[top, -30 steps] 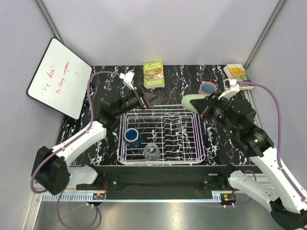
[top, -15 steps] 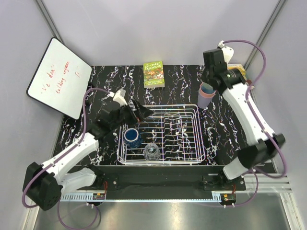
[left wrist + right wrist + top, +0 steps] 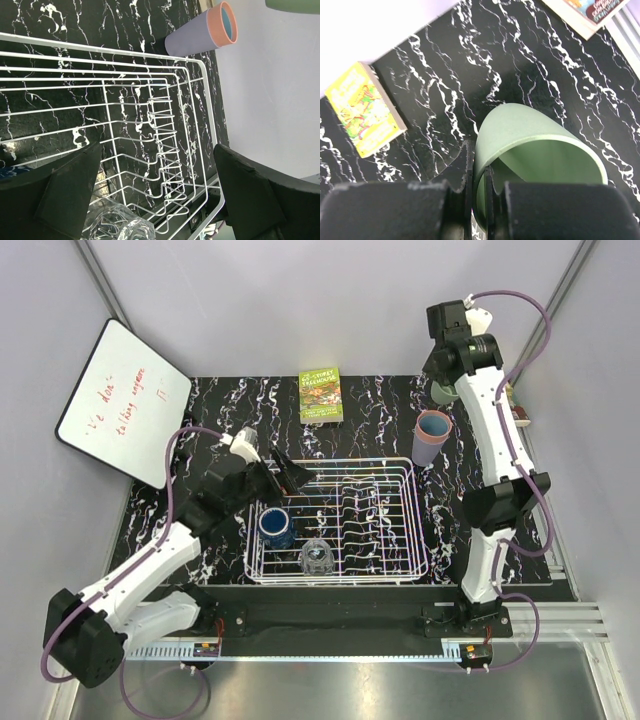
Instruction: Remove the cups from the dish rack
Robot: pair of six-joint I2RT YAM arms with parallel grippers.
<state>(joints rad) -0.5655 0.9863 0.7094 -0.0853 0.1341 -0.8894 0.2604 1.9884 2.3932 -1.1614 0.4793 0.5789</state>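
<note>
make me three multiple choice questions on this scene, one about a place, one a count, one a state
1. Where does the lavender cup stand?
A. inside the dish rack
B. on the table, outside the rack by its far right corner
C. on the whiteboard

2. How many cups are in the dish rack?
A. none
B. two
C. four

3. What are the right fingers doing?
A. open and empty
B. pinching the wall of the pale green cup
C. holding a book

Answers:
1 B: the lavender cup stands on the table, clear of the dish rack.
2 B: only the dark blue cup and the clear glass sit inside.
3 B: the right fingers clamp the rim wall of the pale green cup.
</note>
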